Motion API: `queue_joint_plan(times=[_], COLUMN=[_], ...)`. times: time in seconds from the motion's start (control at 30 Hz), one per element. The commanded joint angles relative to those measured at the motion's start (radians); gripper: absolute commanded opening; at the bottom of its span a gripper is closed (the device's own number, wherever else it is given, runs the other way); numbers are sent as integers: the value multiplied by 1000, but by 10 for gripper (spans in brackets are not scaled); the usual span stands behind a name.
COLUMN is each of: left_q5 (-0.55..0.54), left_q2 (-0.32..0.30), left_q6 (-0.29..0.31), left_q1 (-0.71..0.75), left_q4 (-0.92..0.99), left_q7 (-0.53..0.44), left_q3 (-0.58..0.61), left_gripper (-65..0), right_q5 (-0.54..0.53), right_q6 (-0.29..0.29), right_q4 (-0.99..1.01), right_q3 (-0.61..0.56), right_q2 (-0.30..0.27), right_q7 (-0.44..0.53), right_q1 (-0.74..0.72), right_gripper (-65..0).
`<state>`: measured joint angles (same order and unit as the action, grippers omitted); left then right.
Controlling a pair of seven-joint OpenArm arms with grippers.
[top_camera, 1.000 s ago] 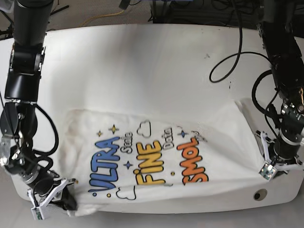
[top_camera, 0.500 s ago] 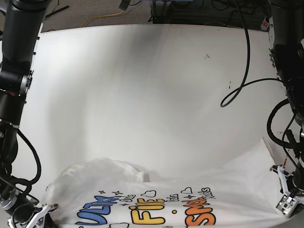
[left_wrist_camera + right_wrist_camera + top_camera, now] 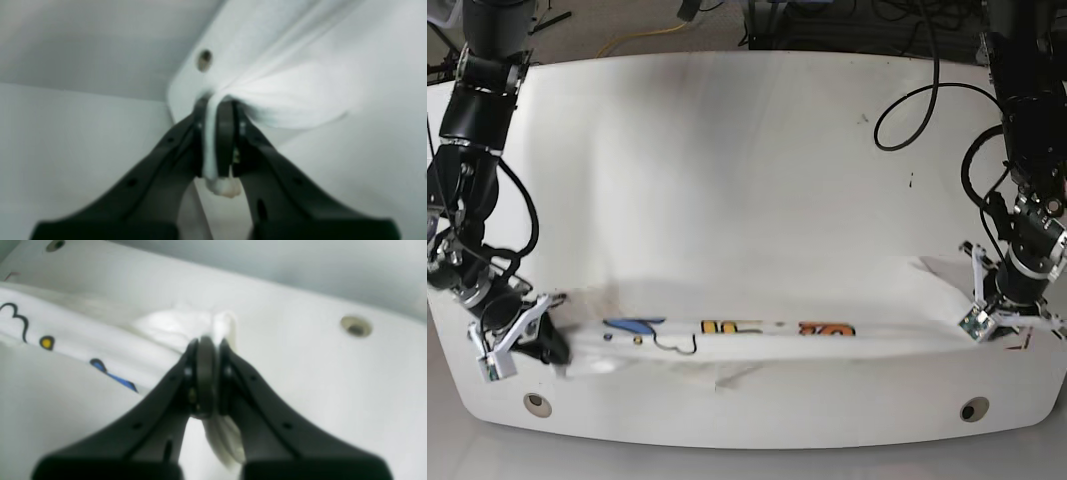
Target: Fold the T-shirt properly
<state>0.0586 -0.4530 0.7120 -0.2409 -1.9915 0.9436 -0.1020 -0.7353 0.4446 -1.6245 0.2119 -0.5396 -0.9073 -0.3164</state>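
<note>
The white T-shirt (image 3: 757,345) hangs stretched between my two grippers near the table's front edge. In the base view it appears as a narrow strip with only a thin band of blue, yellow and orange print showing. My left gripper (image 3: 987,318) is at the right of the base view, shut on a bunched white corner (image 3: 293,93); fabric runs between its jaws (image 3: 217,110). My right gripper (image 3: 552,345) is at the left, shut (image 3: 206,343) on the other corner, beside cloth with blue and yellow print (image 3: 100,340).
The white table (image 3: 747,150) has round holes near its front corners (image 3: 974,409) (image 3: 537,404). Black cables loop off the arm at the right (image 3: 907,110). The table's front edge lies just below the shirt.
The shirt, spread flat with its print facing up a second ago, is now pulled taut into a narrow strip. Both grippers have stayed shut on its corners.
</note>
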Motion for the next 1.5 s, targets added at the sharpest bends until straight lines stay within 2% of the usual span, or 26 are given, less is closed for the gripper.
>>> queue_joint_plan(times=[0.0, 0.07, 0.23, 0.37, 0.53, 0.63, 0.73, 0.8, 1.03, 1.13, 1.2, 1.23, 1.37, 1.47], left_q5=[16, 17, 17, 20, 20, 22, 22, 22, 24, 24, 24, 24, 24, 22], left_q2=[-14, 16, 46, 96, 101, 99, 101, 102, 95, 76, 75, 73, 73, 75], left_q6=[-14, -14, -14, -14, -14, -14, -14, -14, -14, -14, -14, -14, -14, -14], left_q1=[81, 150, 309, 409, 484, 518, 542, 549, 599, 622, 638, 650, 657, 656], left_q4=[-19, -19, -19, -18, -16, -16, -13, -13, -13, -12, -12, -12, -12, -12], left_q7=[-8, -8, -8, -10, -10, -10, -10, -10, -10, -10, -10, -10, -10, -8], left_q3=[-9, -12, -37, -40, -41, -51, -83, -100, -114, -112, -110, -109, -112, -138], left_gripper=[-650, -650, -650, -650, -650, -650, -650, -650, -646, -579, -529, -499, -424, -397], right_q5=[-5, -5, -3, -3, -3, -5, -5, -5, -5, -5, -5, -5, -5, 1], right_q6=[0, 0, 0, 0, 0, 0, 0, 0, 0, 0, 0, 0, 0, -8], right_q4=[-53, -87, -153, -173, -185, -194, -211, -230, -276, -282, -305, -317, -320, -299], right_q3=[47, 71, 148, 185, 197, 199, 199, 199, 258, 272, 286, 294, 303, 301], right_q2=[0, 28, 94, 117, 121, 152, 158, 161, 235, 246, 252, 252, 249, 249], right_q7=[24, 24, 24, 24, 24, 24, 24, 24, 24, 24, 24, 24, 24, 23], right_q1=[53, 139, 316, 428, 517, 560, 601, 626, 707, 739, 759, 768, 753, 692], right_gripper=[-650, -650, -650, -650, -650, -650, -645, -598, -369, -273, -230, -212, -212, -212])
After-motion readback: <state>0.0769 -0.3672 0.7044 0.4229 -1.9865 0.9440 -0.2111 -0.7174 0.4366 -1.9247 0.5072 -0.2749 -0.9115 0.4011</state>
